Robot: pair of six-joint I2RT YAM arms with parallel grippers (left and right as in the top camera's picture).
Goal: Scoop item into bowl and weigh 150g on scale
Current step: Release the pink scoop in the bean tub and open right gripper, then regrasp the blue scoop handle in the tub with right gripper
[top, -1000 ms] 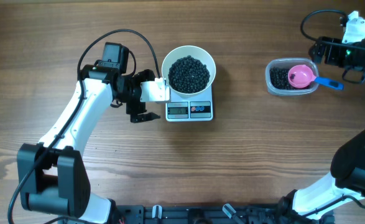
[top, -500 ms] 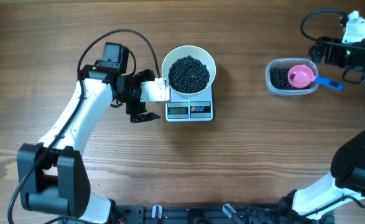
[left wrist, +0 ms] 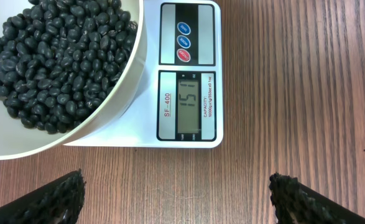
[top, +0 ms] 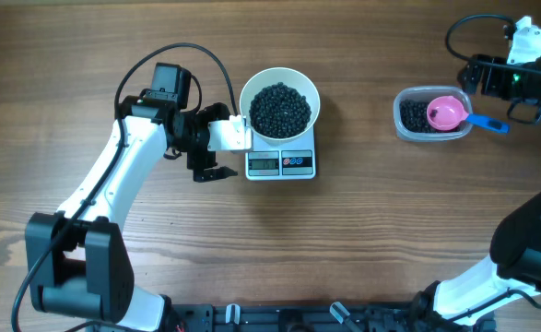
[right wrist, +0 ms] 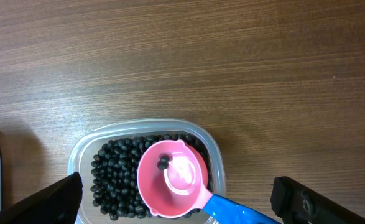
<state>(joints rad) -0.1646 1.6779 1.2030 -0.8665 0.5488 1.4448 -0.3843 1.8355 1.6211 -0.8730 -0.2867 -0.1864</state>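
while the left gripper and right gripper gape, a seemingly wooden table bears the scale.

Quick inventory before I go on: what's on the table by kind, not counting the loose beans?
White bowl: 1
Digital scale: 1
Clear tub: 1
Pink scoop: 1
Total: 4

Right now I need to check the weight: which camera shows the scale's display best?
Left wrist: the scale sits close, its display facing the camera with readable digits. Overhead shows the scale small, its digits unreadable. Right wrist shows no display.
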